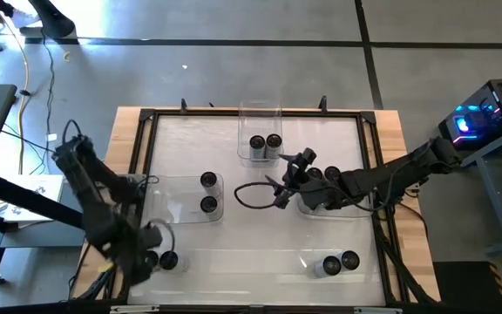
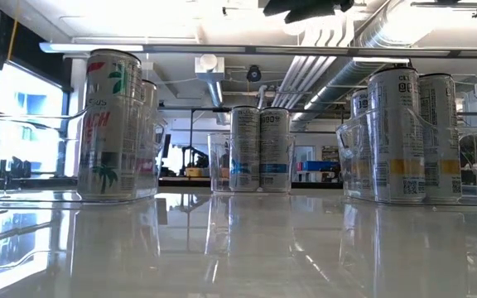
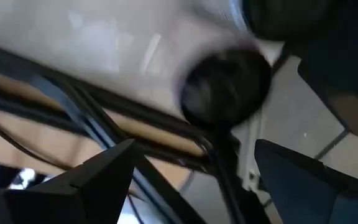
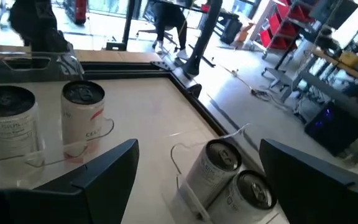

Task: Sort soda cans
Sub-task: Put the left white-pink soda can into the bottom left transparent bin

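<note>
Dark left end effector (image 1: 151, 249), fingers apart, hovers lower left over a soda can (image 1: 169, 260); next: descend, clamp.

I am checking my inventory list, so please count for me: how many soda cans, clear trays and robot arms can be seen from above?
Soda cans: 10 in sight; more may be hidden under the right arm.
Clear trays: at least 3 that I can make out.
Robot arms: 2, the left arm and the right arm.
Total: 15 things in sight.

Overhead looks straight down; low (tabletop height) shares its cans (image 2: 259, 149).
</note>
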Robot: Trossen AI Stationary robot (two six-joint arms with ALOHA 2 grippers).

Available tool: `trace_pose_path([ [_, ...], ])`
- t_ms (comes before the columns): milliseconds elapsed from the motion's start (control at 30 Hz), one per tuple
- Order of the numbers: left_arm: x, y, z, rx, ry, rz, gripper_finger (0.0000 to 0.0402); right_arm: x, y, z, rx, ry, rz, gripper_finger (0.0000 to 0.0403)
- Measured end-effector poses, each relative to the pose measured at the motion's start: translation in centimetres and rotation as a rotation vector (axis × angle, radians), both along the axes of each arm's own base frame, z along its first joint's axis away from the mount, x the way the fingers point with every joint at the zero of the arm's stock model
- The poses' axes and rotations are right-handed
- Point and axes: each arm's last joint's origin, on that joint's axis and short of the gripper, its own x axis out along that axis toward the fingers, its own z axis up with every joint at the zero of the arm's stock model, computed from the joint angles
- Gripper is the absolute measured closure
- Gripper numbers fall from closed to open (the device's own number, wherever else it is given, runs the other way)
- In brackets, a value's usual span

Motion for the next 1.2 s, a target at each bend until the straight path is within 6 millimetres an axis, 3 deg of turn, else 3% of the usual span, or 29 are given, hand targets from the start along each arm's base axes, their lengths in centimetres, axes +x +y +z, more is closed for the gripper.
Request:
trace_pose_path([
  [133, -0.3, -2.8, -0.8, 0.034, 0.02, 0.045, 0.0083, 0.0, 0.0, 0.0, -0.034, 0.026, 0.021, 0.0073],
  [300, 0.3, -4.2, -2.6, 0.13, -0.012, 0.049, 0.0082, 0.0, 0.0, 0.0, -0.068, 0.054, 0.04, 0.0073],
  [733, 1.5, -4.5, -4.0, 0.22, -0.048, 0.04, 0.0087, 0.1, 0.1, 0.0, -0.086, 0.079, 0.092, 0.0073],
  [967, 1.5, -4.4, -4.1, 0.228, -0.059, 0.03, 0.0152, 0.0, 0.3, -0.1, -0.065, 0.082, 0.091, 0.0073],
  [1100, 1.1, -4.1, -3.5, 0.19, -0.02, 0.046, 0.0163, -0.1, 0.8, -0.2, -0.063, 0.08, 0.104, 0.0073],
  [1200, 0.3, -3.1, -2.0, 0.134, -0.011, 0.068, 0.0163, -0.2, 1.0, -0.2, -0.063, 0.08, 0.112, 0.0073],
])
